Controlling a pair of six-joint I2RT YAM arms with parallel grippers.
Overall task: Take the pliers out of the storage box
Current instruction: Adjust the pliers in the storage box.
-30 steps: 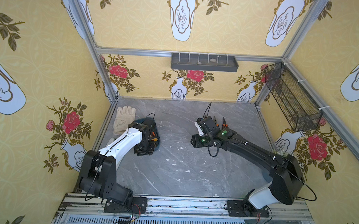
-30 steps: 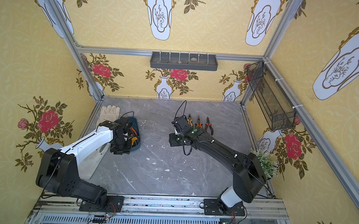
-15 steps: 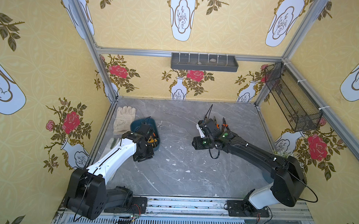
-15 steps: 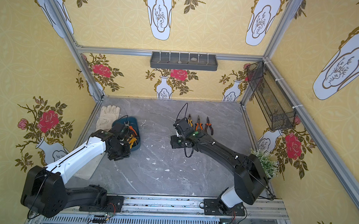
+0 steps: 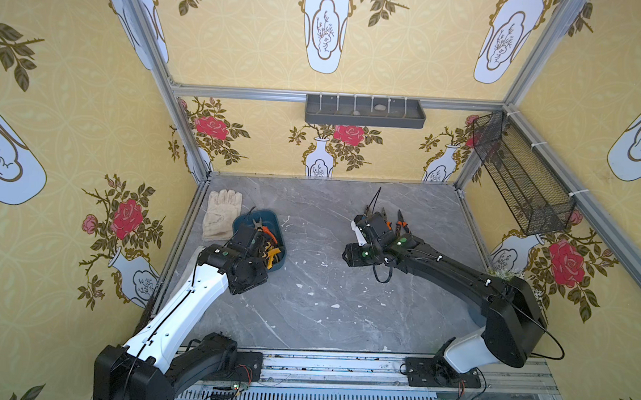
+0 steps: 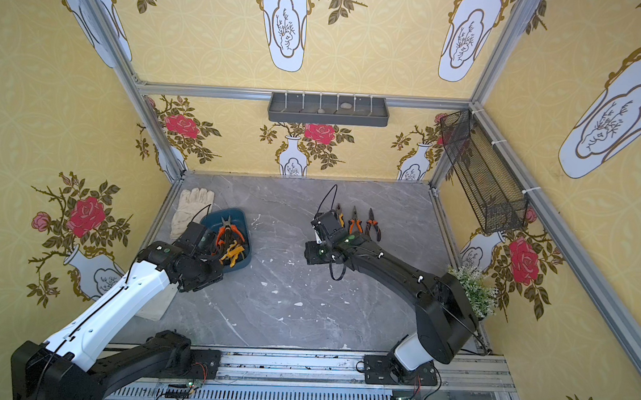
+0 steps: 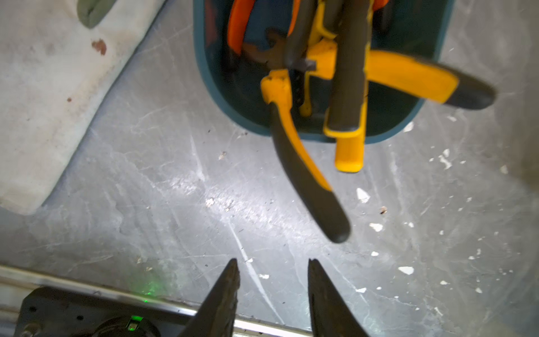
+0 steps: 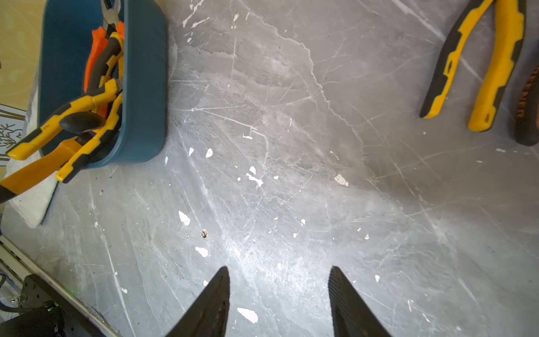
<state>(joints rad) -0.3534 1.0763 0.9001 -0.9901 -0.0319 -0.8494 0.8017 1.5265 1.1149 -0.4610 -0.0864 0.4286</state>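
Toward the left side of the counter sits the storage box, a dark teal tub. It holds a tangled heap of pliers with orange-and-black and yellow-and-black handles; how many, I cannot tell. Several yellow handles poke out over the rim at the box's near end.

Just short of that end hangs the left pincer, above bare counter. Its two fingers stand a moderate way apart with nothing between them, and they touch neither the box nor any handle.

A pale work glove lies flat beside the box, toward the left wall.

Three more pliers lie on the counter right of centre, side by side in a neat row, noses toward the back wall. One has yellow handles and two have orange.

The right pincer hangs over the middle of the counter, between the box and that row. Its fingers are spread about halfway and hold nothing.

On the back wall is a grey divided tray. A black wire basket hangs on the right wall, and a small green plant stands by the right arm's elbow.
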